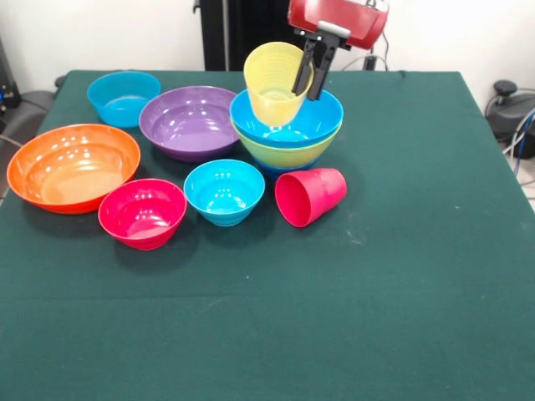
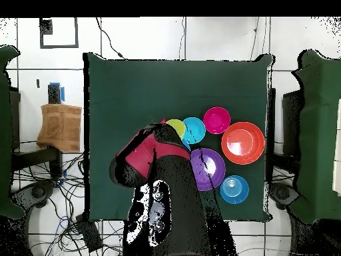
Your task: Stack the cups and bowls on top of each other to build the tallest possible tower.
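My gripper (image 1: 307,88) comes down from the top and is shut on the right rim of the translucent yellow cup (image 1: 274,88), one finger inside and one outside. The cup hangs tilted above the bright blue bowl (image 1: 322,115), which is nested in the lime green bowl (image 1: 288,153); a dark blue edge (image 1: 276,170) shows beneath. This tower stands at the table's far middle. The red-pink cup (image 1: 309,196) lies on its side just in front of it. In the overhead view the arm (image 2: 160,173) hides most of the tower.
Loose bowls lie left of the tower: purple (image 1: 191,122), cyan (image 1: 124,98) at the back, orange (image 1: 73,167), pink-red (image 1: 142,213), small cyan (image 1: 224,191). In the overhead view they show as purple (image 2: 212,168), orange (image 2: 242,142), pink (image 2: 216,120), cyan (image 2: 234,189).
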`<state>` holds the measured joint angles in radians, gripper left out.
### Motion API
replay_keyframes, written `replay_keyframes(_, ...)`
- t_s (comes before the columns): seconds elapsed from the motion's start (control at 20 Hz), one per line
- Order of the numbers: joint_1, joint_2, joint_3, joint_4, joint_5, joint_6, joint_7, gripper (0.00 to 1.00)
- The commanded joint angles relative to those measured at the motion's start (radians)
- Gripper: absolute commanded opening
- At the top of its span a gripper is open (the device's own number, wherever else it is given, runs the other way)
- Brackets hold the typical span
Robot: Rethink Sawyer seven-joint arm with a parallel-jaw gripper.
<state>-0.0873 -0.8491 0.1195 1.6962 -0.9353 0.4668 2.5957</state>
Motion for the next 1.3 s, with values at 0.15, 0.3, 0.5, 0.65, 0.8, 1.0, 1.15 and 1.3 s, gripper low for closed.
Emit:
replay_keyframes(0.15, 0.039, 0.034, 0.004, -0.029, -0.007, -0.037, 0.028, 0.0)
replay_keyframes(0.3, 0.047, 0.05, -0.003, -0.044, -0.012, -0.039, 0.036, 0.0)
replay_keyframes(0.5, 0.054, 0.073, -0.011, -0.064, -0.012, -0.043, 0.043, 0.0)
replay_keyframes(0.65, 0.061, 0.096, -0.02, -0.085, -0.02, -0.053, 0.053, 0.0)
replay_keyframes(0.8, 0.075, 0.129, -0.039, -0.108, -0.033, -0.073, 0.076, 0.0)
replay_keyframes(1.0, 0.082, 0.153, -0.062, -0.123, -0.034, -0.101, 0.087, 0.0)
replay_keyframes(1.15, 0.069, 0.139, -0.06, -0.114, -0.012, -0.105, 0.057, 0.0)
replay_keyframes(1.3, 0.066, 0.125, -0.057, -0.112, 0.008, -0.095, 0.04, 0.0)
